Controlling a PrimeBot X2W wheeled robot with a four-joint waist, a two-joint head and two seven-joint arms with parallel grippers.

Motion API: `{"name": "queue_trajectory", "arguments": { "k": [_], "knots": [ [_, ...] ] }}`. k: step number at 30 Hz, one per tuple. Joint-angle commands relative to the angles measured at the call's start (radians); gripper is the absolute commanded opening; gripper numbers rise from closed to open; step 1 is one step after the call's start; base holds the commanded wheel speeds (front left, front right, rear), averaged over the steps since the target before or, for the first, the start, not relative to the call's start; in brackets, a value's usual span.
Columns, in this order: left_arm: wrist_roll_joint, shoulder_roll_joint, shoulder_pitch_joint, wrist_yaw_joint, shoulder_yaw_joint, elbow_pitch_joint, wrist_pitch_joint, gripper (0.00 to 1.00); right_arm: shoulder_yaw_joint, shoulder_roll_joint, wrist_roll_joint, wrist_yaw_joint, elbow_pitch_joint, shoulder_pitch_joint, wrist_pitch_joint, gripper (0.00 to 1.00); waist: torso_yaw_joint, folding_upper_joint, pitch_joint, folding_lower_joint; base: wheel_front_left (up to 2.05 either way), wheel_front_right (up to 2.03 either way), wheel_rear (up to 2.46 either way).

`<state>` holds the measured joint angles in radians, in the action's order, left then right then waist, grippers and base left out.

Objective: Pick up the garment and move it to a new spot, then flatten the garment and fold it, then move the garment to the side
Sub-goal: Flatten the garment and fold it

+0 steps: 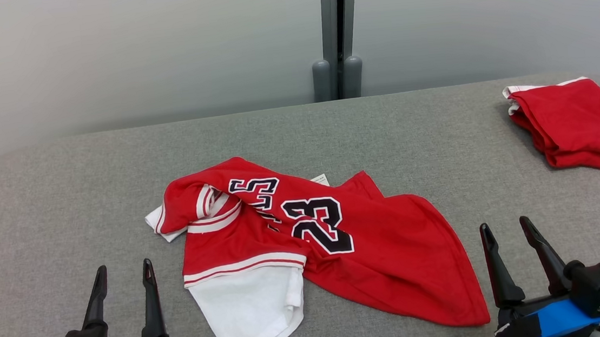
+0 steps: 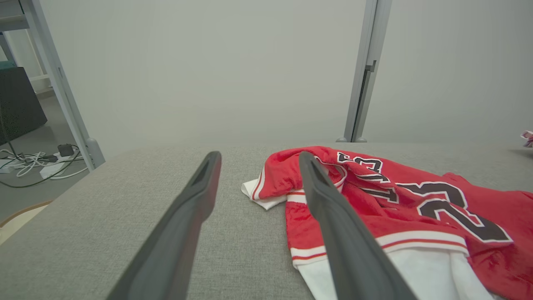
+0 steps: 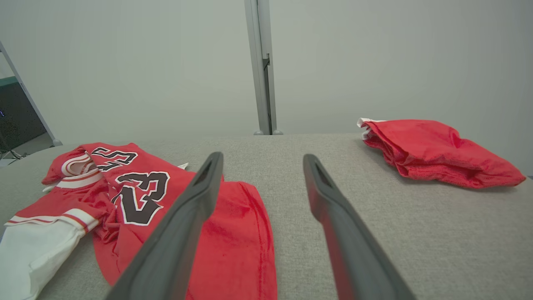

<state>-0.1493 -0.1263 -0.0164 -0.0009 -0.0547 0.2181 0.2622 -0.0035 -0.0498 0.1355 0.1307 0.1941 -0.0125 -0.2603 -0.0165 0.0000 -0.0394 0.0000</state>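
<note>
Centrally, a crumpled red-and-white fabric jersey (image 1: 263,239) lies on the grey table (image 1: 38,213); left gripper (image 1: 124,265) and right gripper (image 1: 503,222) jaws gape empty

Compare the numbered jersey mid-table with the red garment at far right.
The jersey lies spread and rumpled; the red garment is folded compact. The jersey shows black 23 and a white panel; red garment is plain with a white edge. Both red, both on the grey table.

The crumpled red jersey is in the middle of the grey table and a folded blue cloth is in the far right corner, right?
No, the folded cloth in the far right corner is red, not blue; the head view shows it. The crumpled red numbered jersey is in the middle of the grey fabric table.
</note>
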Motion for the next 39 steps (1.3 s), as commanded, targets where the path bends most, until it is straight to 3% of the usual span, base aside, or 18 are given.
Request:
{"name": "queue_trajectory", "arguments": {
  "k": [1, 10, 18, 25, 39],
  "knots": [
    [0.006, -0.001, 0.008, -0.008, 0.004, 0.003, 0.004, 1.00, 0.000, -0.001, 0.001, 0.000, 0.003, 0.005, -0.002, 1.00, 0.000, 0.0000, -0.001, 0.0000, 0.00, 0.00, 0.00],
    [-0.028, 0.025, 0.019, -0.063, -0.025, 0.108, 0.003, 1.00, -0.013, -0.001, -0.001, 0.000, 0.087, 0.000, 0.004, 1.00, 0.002, 0.0000, -0.015, 0.0000, 0.00, 0.00, 0.00],
    [-0.054, 0.024, 0.016, -0.117, -0.119, 0.269, 0.003, 1.00, 0.017, -0.002, 0.009, 0.000, 0.212, 0.006, -0.003, 1.00, 0.003, 0.0000, -0.033, 0.0000, 0.00, 0.00, 0.00],
    [-0.086, 0.035, 0.018, -0.128, -0.203, 0.342, -0.011, 1.00, 0.038, -0.002, 0.030, 0.000, 0.299, -0.006, -0.005, 1.00, 0.003, 0.0000, -0.051, 0.0000, 0.00, 0.00, 0.00],
    [-0.204, 0.024, 0.007, -0.132, -0.330, 0.372, -0.041, 1.00, 0.072, -0.002, 0.070, 0.000, 0.341, -0.013, -0.006, 1.00, 0.010, 0.0000, -0.068, 0.0000, 0.00, 0.00, 0.00]
  ]
}}
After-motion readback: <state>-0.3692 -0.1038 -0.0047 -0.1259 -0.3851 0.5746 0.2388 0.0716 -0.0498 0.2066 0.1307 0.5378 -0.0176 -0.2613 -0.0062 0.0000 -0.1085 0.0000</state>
